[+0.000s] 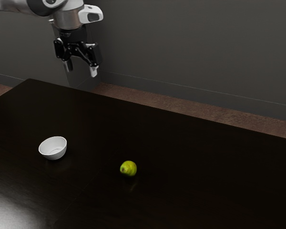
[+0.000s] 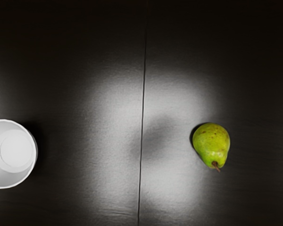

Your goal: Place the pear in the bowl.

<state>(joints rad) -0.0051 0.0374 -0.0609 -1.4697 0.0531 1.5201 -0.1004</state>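
Pear [image 1: 128,169], yellow-green, lying on the table [image 1: 190,167] below the centre of the exterior view and a little to its left. We count some small brown specks on the skin in the wrist view, and a short brown stem [image 2: 217,166] at the narrower end.

Bowl [image 1: 61,151]: white, round, upright, in the lower left of the exterior view. We record it on the same tabletop, well apart from the pear. In the wrist view a thin, dark seam [image 2: 143,108] runs between the two, with a pale sheen on the wood around it.

Gripper [image 1: 81,70]: black, upper left of the exterior view, raised well clear of pear and bowl, pointing down. We note its two fingers spread wide. The arm [image 1: 66,16], pale and dark, enters at the upper left corner.

Surroundings: the table is dark and glossy, with a bright patch of glare in the lower left corner. Behind it we log a reddish-brown floor [image 1: 181,110] and a grey wall [image 1: 195,47] across the upper frame.
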